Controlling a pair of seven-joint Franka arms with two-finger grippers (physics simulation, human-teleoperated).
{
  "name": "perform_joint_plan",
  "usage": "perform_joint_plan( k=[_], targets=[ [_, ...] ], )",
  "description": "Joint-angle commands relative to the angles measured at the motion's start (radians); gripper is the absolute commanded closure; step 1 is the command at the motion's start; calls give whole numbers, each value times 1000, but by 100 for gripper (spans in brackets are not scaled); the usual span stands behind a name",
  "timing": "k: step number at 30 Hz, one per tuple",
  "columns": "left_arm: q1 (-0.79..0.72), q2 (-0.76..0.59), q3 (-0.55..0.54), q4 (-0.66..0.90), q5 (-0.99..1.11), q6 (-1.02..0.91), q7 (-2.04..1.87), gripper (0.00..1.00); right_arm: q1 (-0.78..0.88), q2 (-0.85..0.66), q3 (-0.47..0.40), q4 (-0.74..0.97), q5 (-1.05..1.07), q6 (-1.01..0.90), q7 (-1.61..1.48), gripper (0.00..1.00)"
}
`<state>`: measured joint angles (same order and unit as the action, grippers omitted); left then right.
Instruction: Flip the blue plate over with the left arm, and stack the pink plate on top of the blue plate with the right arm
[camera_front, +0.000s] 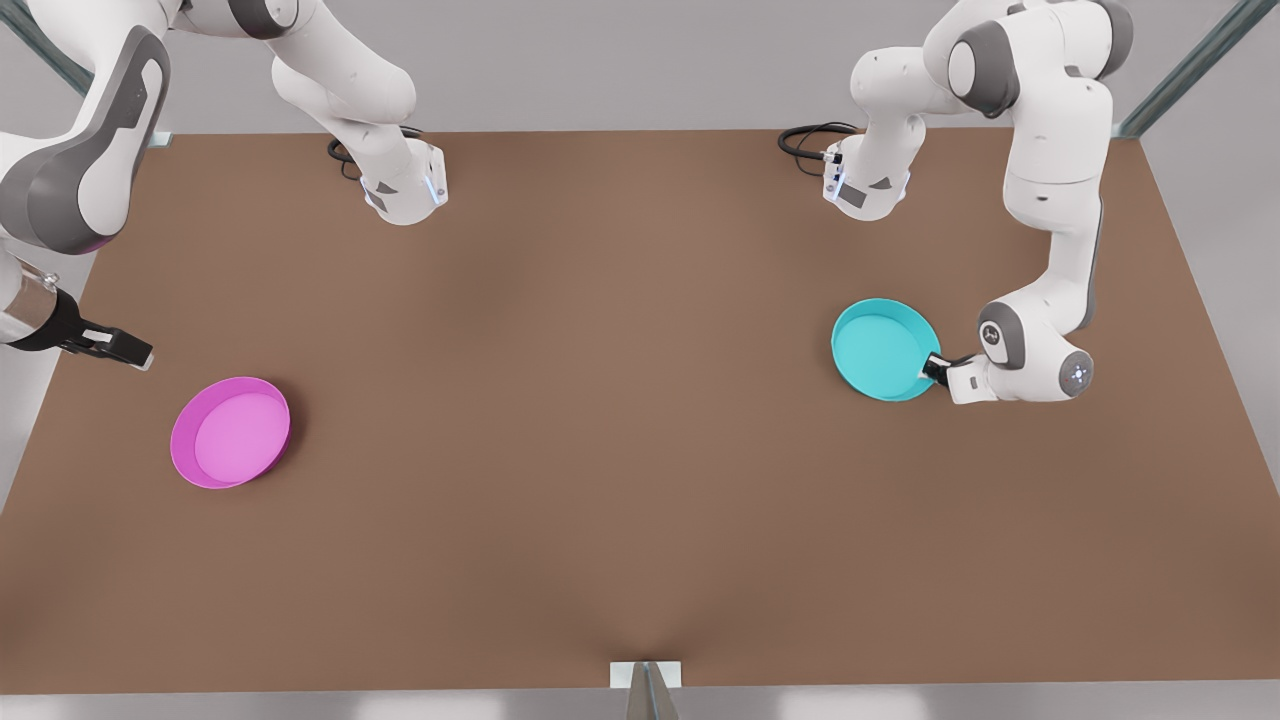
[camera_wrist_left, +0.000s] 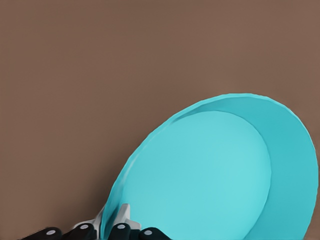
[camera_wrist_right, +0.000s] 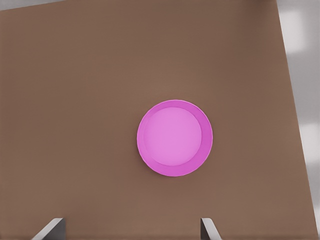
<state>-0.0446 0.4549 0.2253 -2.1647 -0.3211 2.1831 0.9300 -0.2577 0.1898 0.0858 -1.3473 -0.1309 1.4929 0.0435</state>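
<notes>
The left gripper (camera_front: 933, 368) is clenched on the rim of the blue plate (camera_front: 884, 349), on the front view's right side of the brown table (camera_front: 620, 420). The plate looks tilted, its hollow side showing in the front view. The right gripper (camera_front: 128, 352) hangs with its 2 fingers spread, near the pink plate (camera_front: 231, 432), which lies flat on the table, hollow side up.
</notes>
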Motion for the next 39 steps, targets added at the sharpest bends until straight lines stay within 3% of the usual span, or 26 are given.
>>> perform_joint_plan(
  k=[1, 6, 7, 13, 15, 20, 23, 26, 27, 29, 32, 35, 36, 39],
  targets=[
    [0, 1, 0, 0, -4, -2, 36, 78, 0, -1, 0, 0, 1, 0, 1, 0],
    [-9, 5, 0, 0, -4, -9, 27, 67, 0, -1, 0, 0, 1, 0, 1, 0],
    [-11, 4, 0, 0, -4, -9, 20, 79, 0, -1, 0, 0, 1, 0, -1, 0],
    [-35, -51, 3, 43, 11, -57, -80, 79, 0, -1, 0, 0, 1, 0, 1, 0],
    [-66, -79, 3, 203, 146, -219, -292, 79, 0, -1, 0, 0, 1, 0, 1, 0],
    [-204, -70, 2, 638, 158, -465, -991, 79, 0, -1, 0, 0, 1, -2, -1, 0],
    [-342, -41, 5, 804, 162, -482, -1338, 79, 0, -1, 0, 0, 1, 0, -1, 0],
    [-508, 59, 11, 977, 303, -474, -1757, 79, 0, -1, 0, 0, 1, -2, -1, 0],
    [-563, 79, 58, 993, 307, -470, -1812, 79, 0, -1, 0, 0, 1, 0, -1, 0],
    [-807, 160, 368, 1042, 298, -430, -1812, 79, 0, -1, 0, 2, 1, 0, -1, 0],
    [-1097, 289, 695, 1011, 295, -319, -1804, 79, 0, -1, 0, 2, 1, 0, -1, 0],
    [-1456, 378, 922, 715, 307, 18, -1829, 79, 0, -1, 0, 0, 1, -2, -1, 0],
    [-1514, 432, 967, 698, 359, 24, -1830, 79, 0, -1, 0, 0, 1, -2, -1, 0],
    [-1591, 488, 968, 649, 585, 15, -2028, 79, 0, -1, 0, 0, 1, -2, -1, 0]
  ],
)
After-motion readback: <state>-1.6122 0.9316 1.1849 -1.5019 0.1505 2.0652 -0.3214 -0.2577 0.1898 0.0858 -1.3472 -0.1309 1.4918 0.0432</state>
